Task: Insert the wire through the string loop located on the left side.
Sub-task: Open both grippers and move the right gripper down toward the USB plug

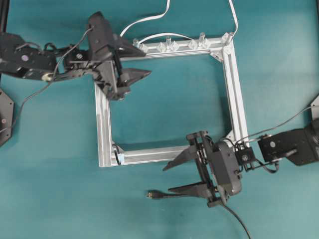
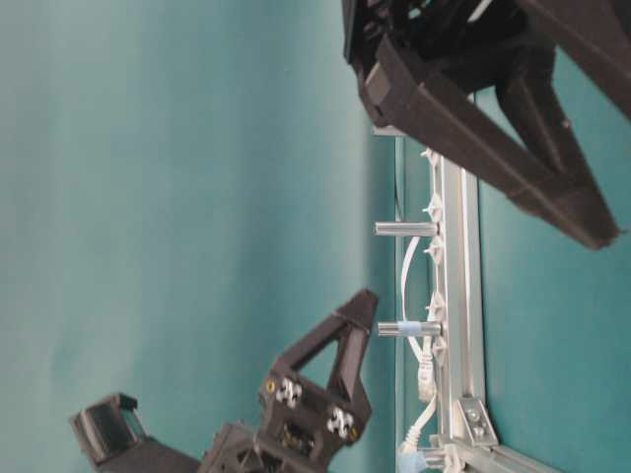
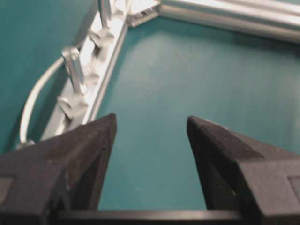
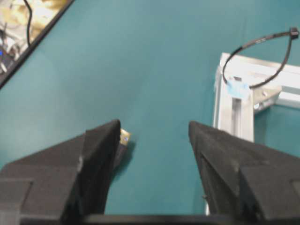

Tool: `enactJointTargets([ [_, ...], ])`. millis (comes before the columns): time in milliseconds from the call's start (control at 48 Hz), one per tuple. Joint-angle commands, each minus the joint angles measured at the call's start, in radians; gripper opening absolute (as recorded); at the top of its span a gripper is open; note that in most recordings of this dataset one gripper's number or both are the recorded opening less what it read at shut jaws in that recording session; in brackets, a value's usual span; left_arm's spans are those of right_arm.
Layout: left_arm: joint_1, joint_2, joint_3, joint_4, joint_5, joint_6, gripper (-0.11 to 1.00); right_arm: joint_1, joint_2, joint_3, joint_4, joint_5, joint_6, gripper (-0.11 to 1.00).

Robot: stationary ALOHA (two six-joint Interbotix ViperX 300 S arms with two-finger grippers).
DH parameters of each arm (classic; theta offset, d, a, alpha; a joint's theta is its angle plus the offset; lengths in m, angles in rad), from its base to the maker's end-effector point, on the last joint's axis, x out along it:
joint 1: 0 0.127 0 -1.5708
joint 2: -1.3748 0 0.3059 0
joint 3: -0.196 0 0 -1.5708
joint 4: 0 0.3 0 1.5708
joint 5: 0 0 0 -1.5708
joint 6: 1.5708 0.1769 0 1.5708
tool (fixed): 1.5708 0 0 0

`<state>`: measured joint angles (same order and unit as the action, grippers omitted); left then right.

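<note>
Near the front edge of the teal table, the wire [image 1: 234, 219] lies loose, its plug [image 1: 152, 195] resting just past the tip of the right gripper [image 1: 177, 177], whose jaws stand apart with nothing between them. The plug points left along the table, roughly in line with the lower finger. Up and left of the plug sits the string loop [image 4: 260, 42], standing up from the front-left corner bracket of the silver frame [image 1: 232, 89], so I'd say the right arm is clearly the closer one for picking the plug up and feeding it leftward through. The left gripper [image 1: 132, 64] is also spread wide and empty, hovering over the far-left corner of the frame near the clear clips [image 1: 167, 46] and the white cable [image 1: 144, 20], well away from the loop.
</note>
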<state>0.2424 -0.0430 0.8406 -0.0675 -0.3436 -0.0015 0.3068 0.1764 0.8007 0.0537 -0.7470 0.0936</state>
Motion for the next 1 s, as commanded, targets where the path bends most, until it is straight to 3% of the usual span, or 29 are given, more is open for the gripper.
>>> enactJointTargets([
  [0,-0.011,-0.040,0.005,0.003,-0.002,0.003,0.63,0.020,-0.018,-0.015,0.049,-0.003,-0.005,0.63],
  [146,-0.020,-0.051,0.018,0.002,0.008,0.003,0.64,0.049,-0.017,-0.018,0.161,0.002,-0.015,0.63],
  [250,-0.021,-0.054,0.017,0.003,0.020,0.005,0.65,0.086,-0.017,-0.032,0.278,0.014,-0.058,0.63],
  [479,-0.021,-0.055,0.023,0.003,0.031,0.008,0.65,0.160,-0.012,-0.069,0.575,0.021,-0.252,0.63],
  [583,-0.021,-0.057,0.031,0.003,0.031,0.009,0.65,0.186,0.000,-0.089,0.687,0.020,-0.351,0.63],
  [708,-0.021,-0.066,0.043,0.003,0.031,0.009,0.66,0.206,0.021,-0.115,0.747,0.021,-0.410,0.63],
  [978,-0.021,-0.120,0.086,0.002,0.031,0.009,0.67,0.209,0.066,-0.153,0.756,0.029,-0.414,0.64],
])
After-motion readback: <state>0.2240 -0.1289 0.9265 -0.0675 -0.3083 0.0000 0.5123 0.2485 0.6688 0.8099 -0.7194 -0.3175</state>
